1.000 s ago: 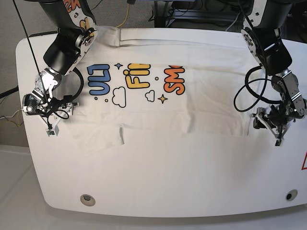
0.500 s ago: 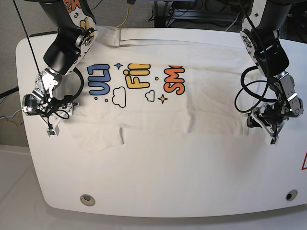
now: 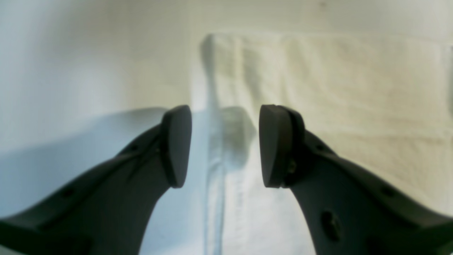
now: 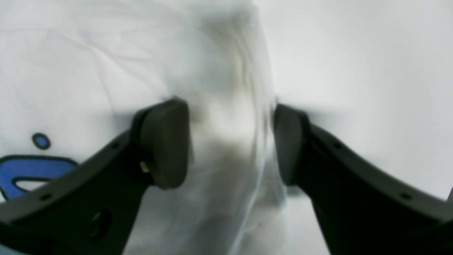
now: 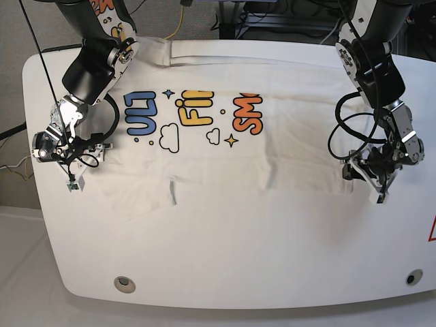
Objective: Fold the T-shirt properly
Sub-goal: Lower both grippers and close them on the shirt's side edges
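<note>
The white T-shirt (image 5: 286, 146) lies spread on the white table (image 5: 238, 252), its blue, yellow and orange print showing. My left gripper (image 5: 371, 189) is open at the shirt's right edge. In the left wrist view (image 3: 224, 145) its fingers straddle the hem of the shirt (image 3: 354, 88). My right gripper (image 5: 75, 178) is open at the shirt's left edge. In the right wrist view (image 4: 230, 141) a raised bunch of the shirt (image 4: 219, 117) sits between the fingers, with blue print (image 4: 32, 170) at the left.
The table has a round hole at the front left (image 5: 123, 283) and another at the front right (image 5: 413, 277). Cables (image 5: 178, 20) and equipment lie behind the table. A red mark (image 5: 432, 231) shows at the right edge.
My left gripper has moved left and slightly down, onto the shirt's right edge. My right gripper has stayed almost still at the left edge. The shirt lies as before.
</note>
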### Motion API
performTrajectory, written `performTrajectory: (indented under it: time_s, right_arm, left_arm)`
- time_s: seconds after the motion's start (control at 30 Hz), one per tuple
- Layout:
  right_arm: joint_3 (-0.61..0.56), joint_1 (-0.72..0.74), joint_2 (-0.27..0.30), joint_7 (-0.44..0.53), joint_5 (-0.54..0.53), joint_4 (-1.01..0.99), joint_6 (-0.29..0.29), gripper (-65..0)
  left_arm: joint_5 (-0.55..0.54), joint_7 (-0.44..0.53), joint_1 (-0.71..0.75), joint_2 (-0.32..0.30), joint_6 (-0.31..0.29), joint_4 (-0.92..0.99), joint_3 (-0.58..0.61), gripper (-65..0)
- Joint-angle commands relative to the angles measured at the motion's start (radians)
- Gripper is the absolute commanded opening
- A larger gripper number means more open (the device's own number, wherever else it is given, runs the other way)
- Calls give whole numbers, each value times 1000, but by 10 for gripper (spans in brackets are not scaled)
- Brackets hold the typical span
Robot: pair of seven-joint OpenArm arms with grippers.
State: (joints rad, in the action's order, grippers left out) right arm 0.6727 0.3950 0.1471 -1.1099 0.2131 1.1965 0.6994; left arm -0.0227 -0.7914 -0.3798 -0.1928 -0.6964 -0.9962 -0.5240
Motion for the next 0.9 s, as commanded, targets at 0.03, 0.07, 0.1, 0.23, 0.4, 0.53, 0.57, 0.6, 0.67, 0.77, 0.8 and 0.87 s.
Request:
performTrajectory:
  time_s: [0.03, 0.07, 0.1, 0.23, 0.4, 0.53, 0.57, 0.6, 0.67, 0.77, 0.8, 0.87]
  right_arm:
    - [-3, 25, 16, 7, -7, 16, -1, -259]
    - [-3, 25, 16, 7, -7, 16, -1, -259]
    - [-3, 25, 16, 7, -7, 16, -1, -259]
    - [-3, 25, 16, 7, -2, 16, -1, -259]
    - [-3, 25, 16, 7, -2, 16, -1, -259]
    - [-3, 25, 16, 7, -4, 16, -1, -259]
    - [-3, 25, 16, 7, -5, 16, -1, -259]
    - [-3, 25, 16, 7, -5, 16, -1, -259]
    - [-3, 25, 16, 7, -5, 16, -1, -259]
    - [-3, 25, 16, 7, -7, 16, -1, -259]
    - [-3, 25, 16, 9, -7, 16, -1, -259]
    - [-3, 25, 16, 9, -7, 16, -1, -259]
  left_arm:
    - [-12, 36, -18, 2, -2, -14, -2, -357]
    - [-12, 37, -18, 5, -2, -14, -2, -357]
    - [-12, 37, -18, 6, -2, -14, -2, -357]
    - [-12, 37, -5, 9, -2, -14, -2, -357]
    - [-12, 37, -2, 17, -2, -14, -2, -357]
    - [-12, 34, 0, 20, -2, -16, -2, -358]
    - [-12, 34, 0, 20, -2, -16, -2, -358]
    - [-12, 34, 0, 22, -2, -16, -2, -358]
    - [-12, 34, 2, 22, -2, -16, -2, -358]
    - [-12, 34, 2, 22, -2, -16, -2, -359]
    - [-12, 34, 2, 22, -2, -16, -2, -359]
    - [-12, 34, 2, 23, -2, -16, -2, -361]
